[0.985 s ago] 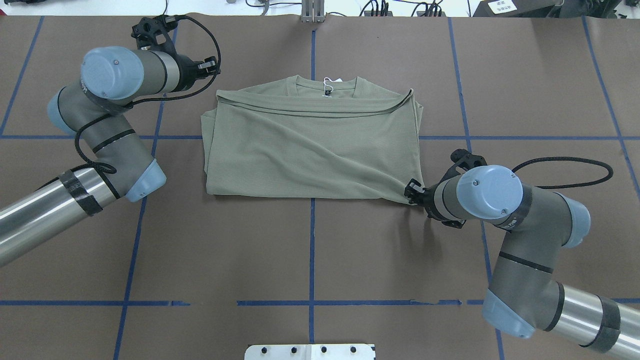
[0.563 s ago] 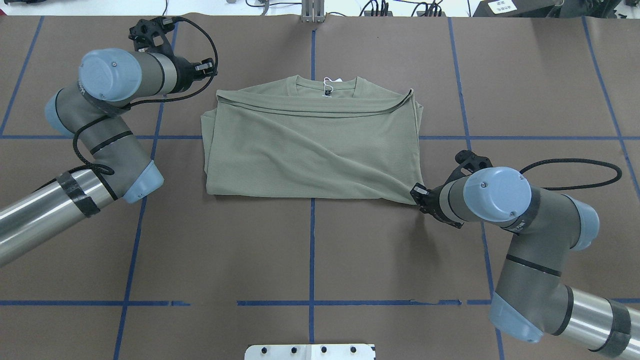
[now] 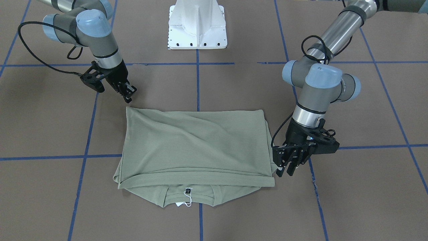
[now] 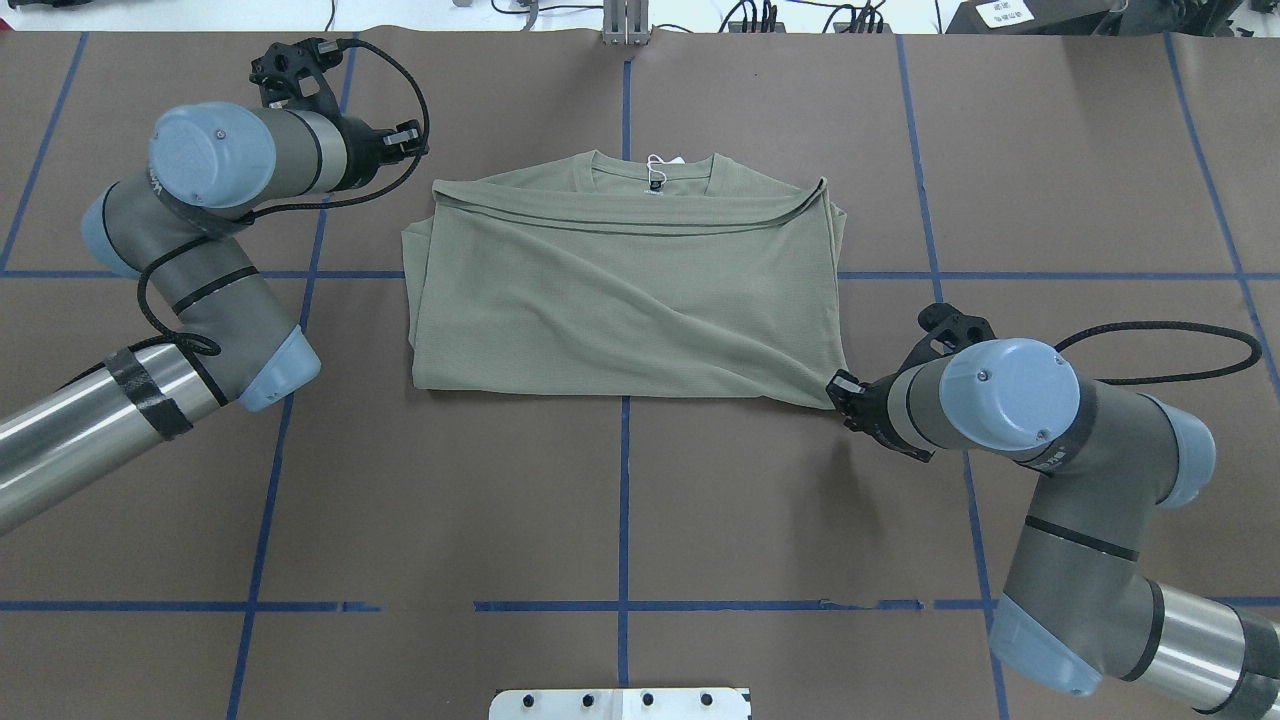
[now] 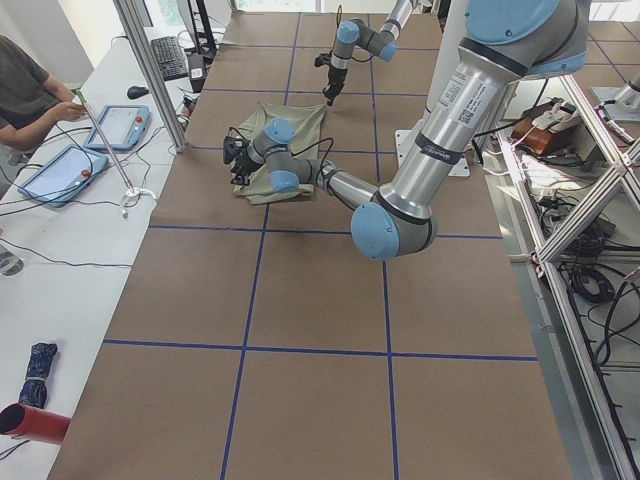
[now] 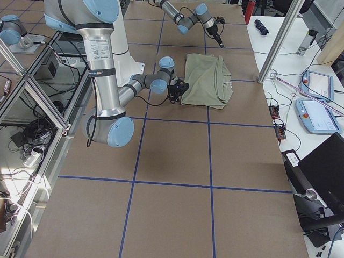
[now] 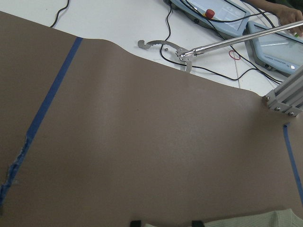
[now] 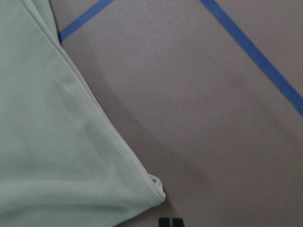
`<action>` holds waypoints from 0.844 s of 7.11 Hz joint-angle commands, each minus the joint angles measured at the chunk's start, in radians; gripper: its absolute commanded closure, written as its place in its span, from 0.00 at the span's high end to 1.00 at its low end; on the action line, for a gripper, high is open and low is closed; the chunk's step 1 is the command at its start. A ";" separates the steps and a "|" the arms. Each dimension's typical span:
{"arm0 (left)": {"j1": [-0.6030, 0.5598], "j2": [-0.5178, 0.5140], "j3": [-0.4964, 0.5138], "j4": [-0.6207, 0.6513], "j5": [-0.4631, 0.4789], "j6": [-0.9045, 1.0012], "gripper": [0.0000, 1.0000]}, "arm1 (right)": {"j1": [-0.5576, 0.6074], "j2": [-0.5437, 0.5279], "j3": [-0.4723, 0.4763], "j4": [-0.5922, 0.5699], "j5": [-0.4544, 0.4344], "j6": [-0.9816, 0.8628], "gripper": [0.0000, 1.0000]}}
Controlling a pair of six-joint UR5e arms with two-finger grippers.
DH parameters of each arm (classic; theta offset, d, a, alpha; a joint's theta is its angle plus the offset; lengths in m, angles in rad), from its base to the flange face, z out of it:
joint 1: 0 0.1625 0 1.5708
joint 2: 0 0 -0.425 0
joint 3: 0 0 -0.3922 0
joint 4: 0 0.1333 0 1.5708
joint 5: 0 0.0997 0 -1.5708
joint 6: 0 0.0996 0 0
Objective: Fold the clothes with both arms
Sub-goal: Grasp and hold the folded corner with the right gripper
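And the right gripper (image 4: 836, 385) has its fingers pressed together with nothing between them, tips angled low toward the table (image 4: 620, 500). The near hem corner of the shirt (image 4: 620, 290) lies just off those tips. The wrist view shows a thin strip of bare table between cloth and fingertips, so there's no contact.

Over to the left gripper (image 3: 285, 171): fingers spread, empty, pointing down just beside the shirt's side edge at the collar end. Whether it brushes the fabric, I cannot tell.

The shirt sits between the two grippers, folded into a neat rectangle and flat on the table. Its lower half is doubled up over the chest. The collar (image 3: 189, 197) and a white tag (image 3: 187, 203) peek out past the fold on the side away from the robot. A soft diagonal wrinkle runs across the top layer toward the right gripper's corner.
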 commanded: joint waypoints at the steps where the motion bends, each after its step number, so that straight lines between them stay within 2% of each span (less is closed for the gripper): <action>1: 0.000 0.000 -0.001 0.000 0.000 -0.001 0.46 | -0.002 0.011 -0.011 -0.001 0.000 0.017 0.55; 4: 0.000 0.000 -0.001 0.000 0.000 -0.001 0.46 | -0.002 0.019 -0.040 -0.001 -0.002 0.026 0.55; 5: 0.000 0.000 -0.002 0.000 0.002 -0.001 0.46 | 0.001 0.023 -0.043 -0.001 -0.003 0.026 0.52; 6: 0.000 0.000 -0.002 0.000 0.002 -0.001 0.46 | 0.005 0.023 -0.044 -0.001 -0.003 0.026 0.44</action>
